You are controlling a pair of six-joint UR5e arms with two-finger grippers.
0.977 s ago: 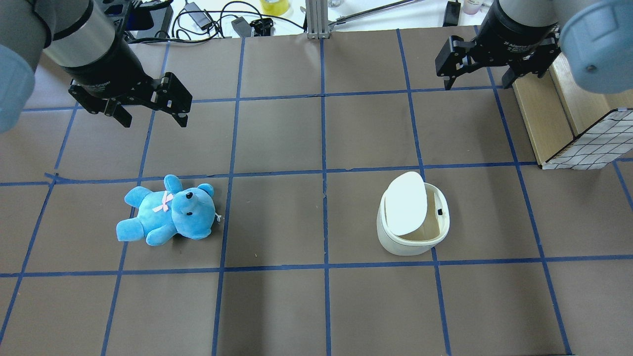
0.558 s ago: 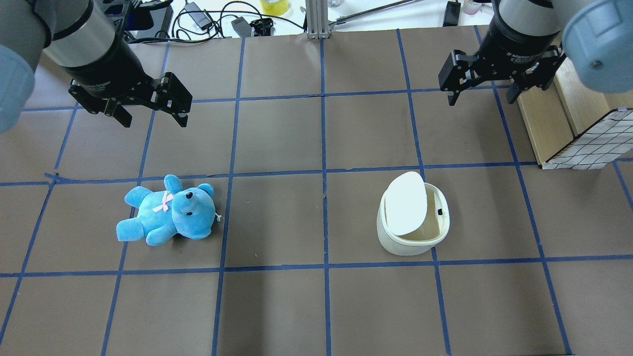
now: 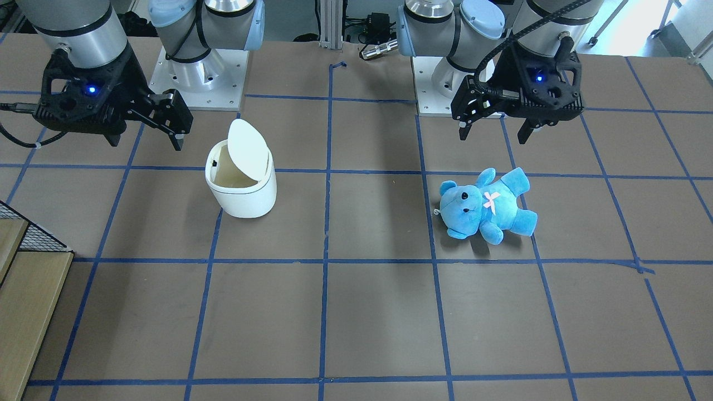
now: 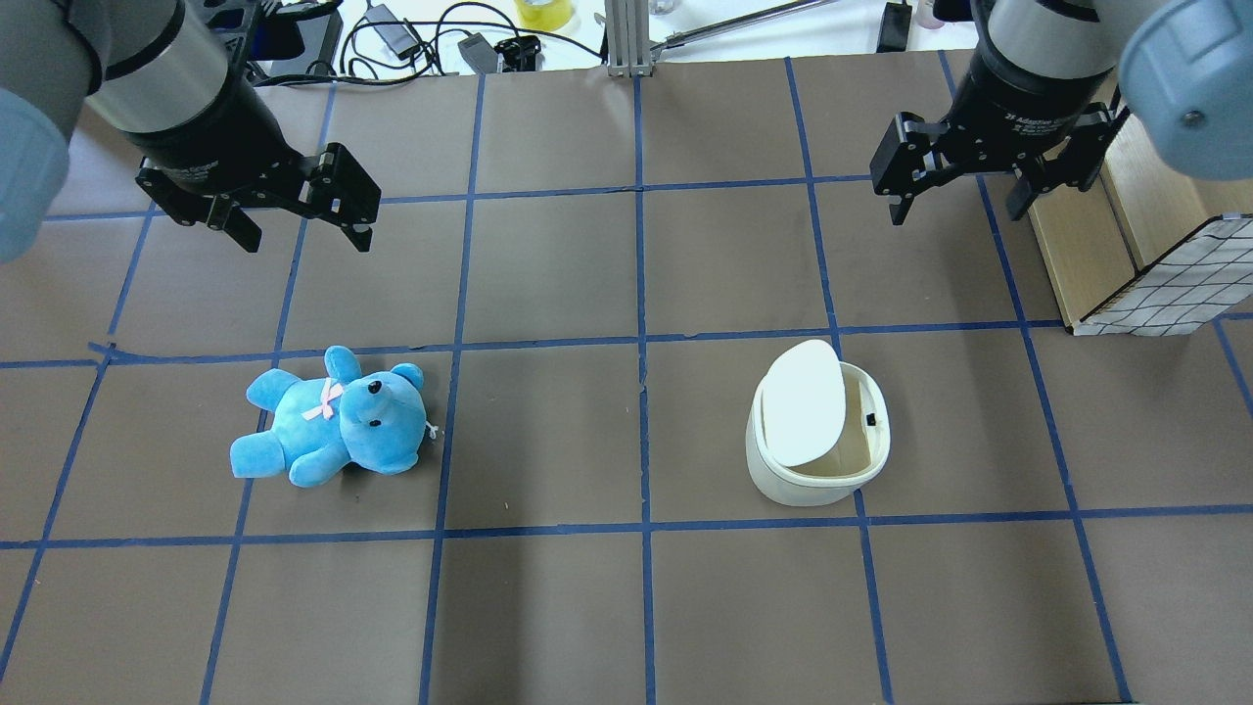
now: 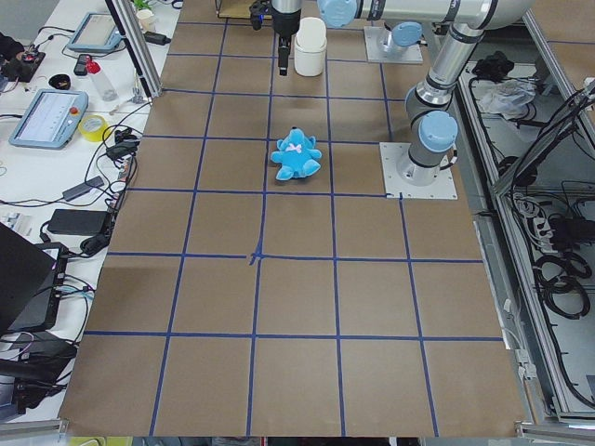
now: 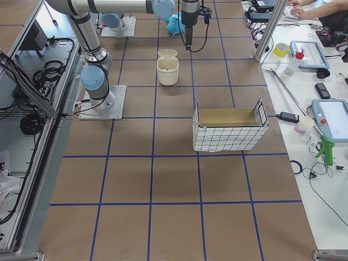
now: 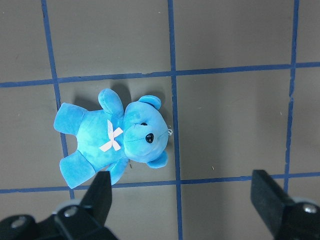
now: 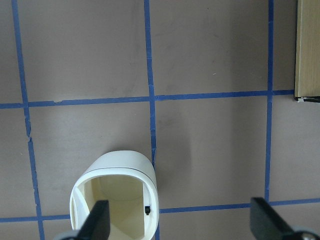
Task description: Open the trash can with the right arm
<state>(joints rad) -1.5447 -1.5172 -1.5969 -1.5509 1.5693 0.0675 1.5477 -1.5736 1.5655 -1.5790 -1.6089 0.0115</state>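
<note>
Zero change at the small white rounded-square plastic trash can [image 4: 817, 436]. It sits where it was a second ago, on the right half of the tabletop and closer to the robot's edge than the operators' edge. Its white flip lid [image 4: 803, 401] is tipped up on edge as before, and the beige inside shows. The blue plush teddy bear [image 4: 333, 421] lies on its back on the left half, also unmoved.

One thing moves: the right arm's black two-finger gripper [image 4: 957, 213]. Over the last second it slides slightly lower in the overhead view and keeps its fingers level, side by side. It hangs in the air, apart from the bin and beyond it toward the far right corner, beside the wooden box with wire-grid sides [image 4: 1155, 264]. Fingers are spread wide and hold nothing. The right wrist view looks straight down, with the open bin at its lower left.

Judgement: opening looks done, and the right arm seems to be resettling rather than reaching.

The left arm's black gripper [image 4: 305, 240] hovers beyond the bear toward the far left corner, unmoved, fingers spread and empty.
</note>
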